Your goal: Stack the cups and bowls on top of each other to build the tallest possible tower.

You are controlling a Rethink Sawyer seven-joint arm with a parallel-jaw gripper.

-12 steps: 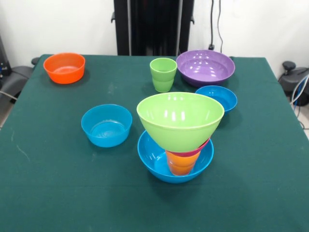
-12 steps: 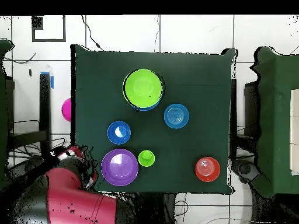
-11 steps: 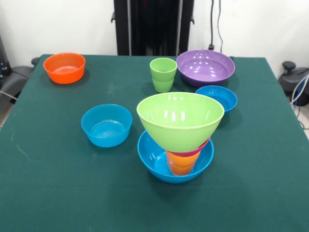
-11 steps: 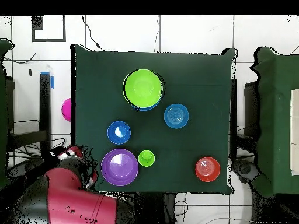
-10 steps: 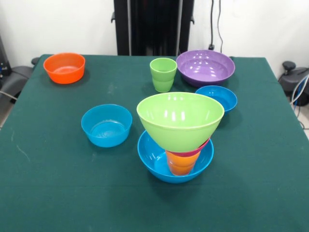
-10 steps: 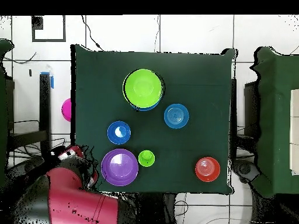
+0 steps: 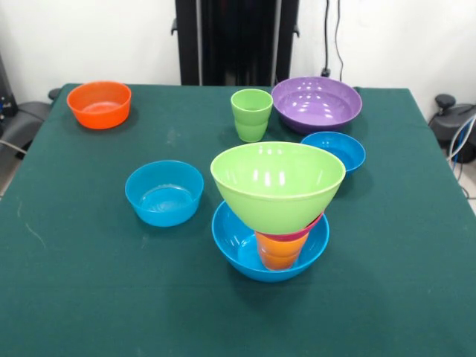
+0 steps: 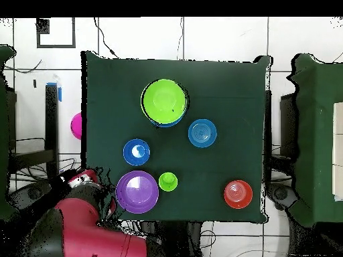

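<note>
The lime bowl (image 7: 277, 184) hides most of the tower beneath it. In the front view only a thin rim of the pink-red bowl (image 7: 303, 230) shows under it, and only the lower part of the orange cup (image 7: 280, 251); how these sit in each other cannot be told. From overhead the large blue bowl (image 8: 170, 123) shows only as a sliver at the lime bowl's edge. The arm (image 8: 90, 231) is partly lost in ragged black at the overhead picture's bottom left, off the table (image 8: 221, 80); its gripper cannot be made out in either view.
</note>
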